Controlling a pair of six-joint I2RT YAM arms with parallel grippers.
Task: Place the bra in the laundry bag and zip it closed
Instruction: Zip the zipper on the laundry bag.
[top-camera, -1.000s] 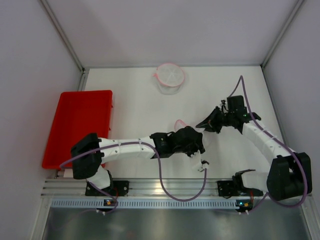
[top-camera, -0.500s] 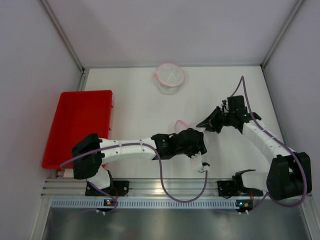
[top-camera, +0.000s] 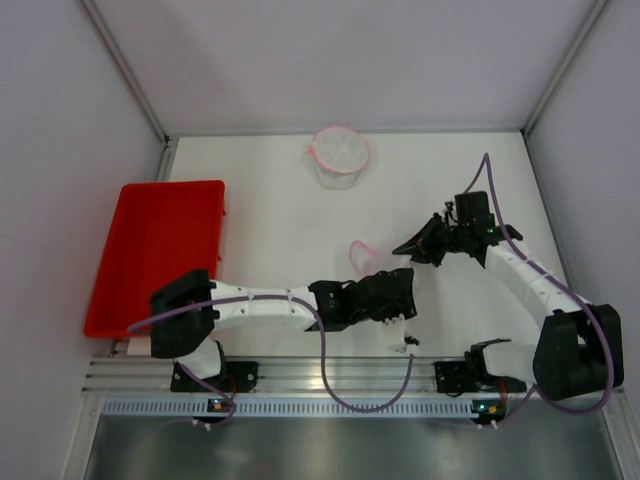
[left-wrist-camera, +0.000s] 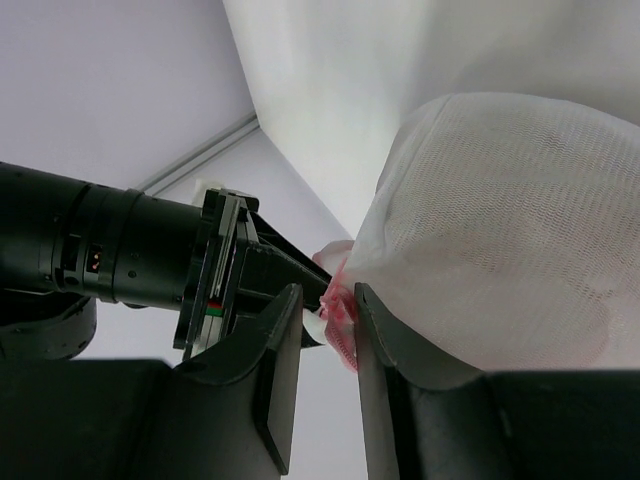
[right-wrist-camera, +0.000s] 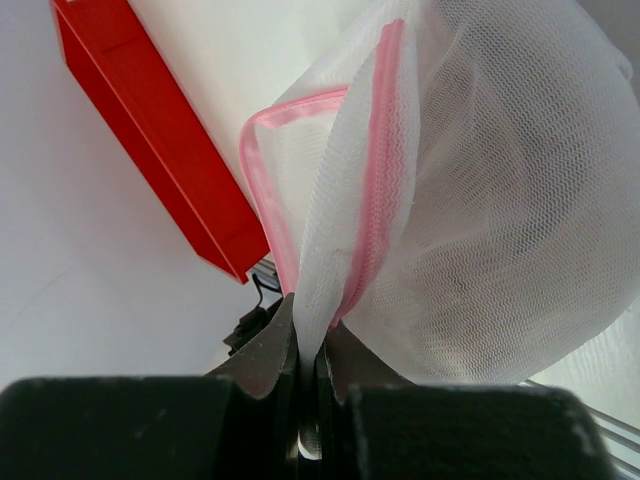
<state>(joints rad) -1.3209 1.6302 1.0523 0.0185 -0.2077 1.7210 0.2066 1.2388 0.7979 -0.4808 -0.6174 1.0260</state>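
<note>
The laundry bag (right-wrist-camera: 500, 200) is white mesh with a pink zipper and trim. It hangs over the table between my two grippers, and its pink trim (top-camera: 358, 248) shows in the top view. My right gripper (right-wrist-camera: 310, 335) is shut on the bag's white edge right beside the zipper. My left gripper (left-wrist-camera: 328, 300) is open at the bag's (left-wrist-camera: 500, 220) corner; the pink zipper end lies between its fingers, against one finger and clear of the other. From above, the left gripper (top-camera: 405, 290) sits just below the right gripper (top-camera: 405, 248). The bra is hidden or out of view.
A red tray (top-camera: 160, 250) lies at the left edge of the table and also shows in the right wrist view (right-wrist-camera: 150, 130). A round white mesh item with a pink rim (top-camera: 340, 152) stands at the back. Walls close the table on three sides.
My left gripper's jaws have opened off the pink zipper end, and the left arm has shifted a little. The right gripper has kept its hold.
</note>
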